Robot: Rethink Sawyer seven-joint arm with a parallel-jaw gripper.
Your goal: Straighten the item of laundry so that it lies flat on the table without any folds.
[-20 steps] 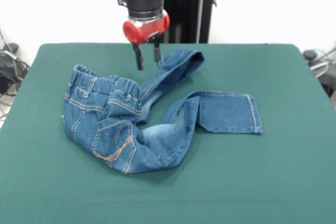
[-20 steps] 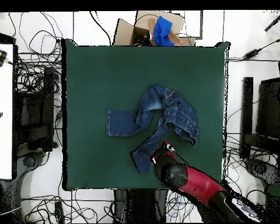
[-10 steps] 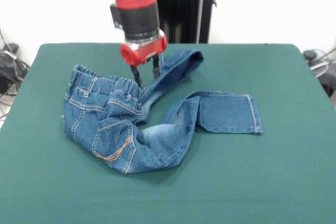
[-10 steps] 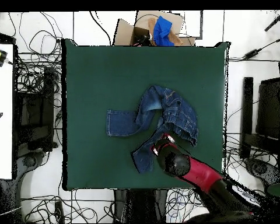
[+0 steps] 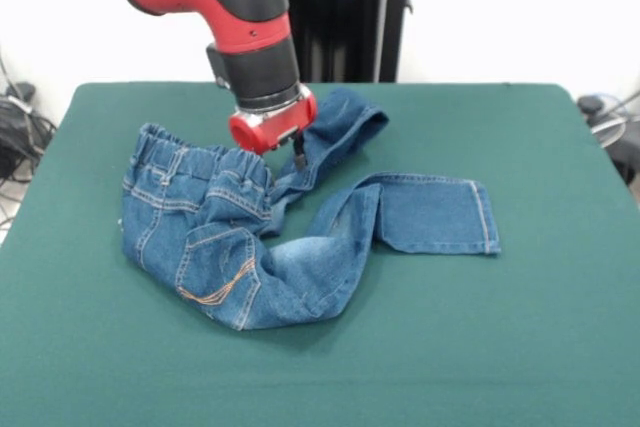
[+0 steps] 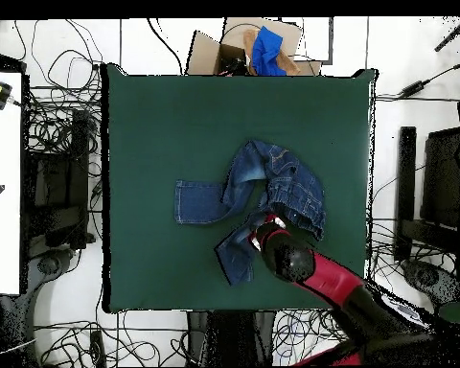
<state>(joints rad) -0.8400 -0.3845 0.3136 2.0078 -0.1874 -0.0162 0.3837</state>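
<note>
- One item of laundry [image 5: 255, 237] is lying crumpled near the middle of the table [image 5: 520, 347]: a small pair of blue denim jeans with faded whitish patches.
- Its gathered elastic waistband is standing bunched at the front view's left, and one back pocket with orange stitching is facing up below it.
- Two legs are showing: one is bending round and lying fairly flat toward the front view's right, ending in a hemmed cuff; the other is running up behind, twisted and folded over itself.
- One red and black arm is reaching down, and its end effector [image 5: 290, 147] is pressing into the cloth where the twisted leg is meeting the waistband; whether its fingers are apart or clamped on the denim, I cannot tell.
- The front view is showing the pocket stitching and waistband gathers clearly.
- The overhead view is showing the jeans [image 6: 258, 196] well inside every table edge, the arm's body hiding the end effector, and, beyond the table, one cardboard box [image 6: 224, 48] holding something blue, plus tangled cables [image 6: 61, 125] on the floor.
</note>
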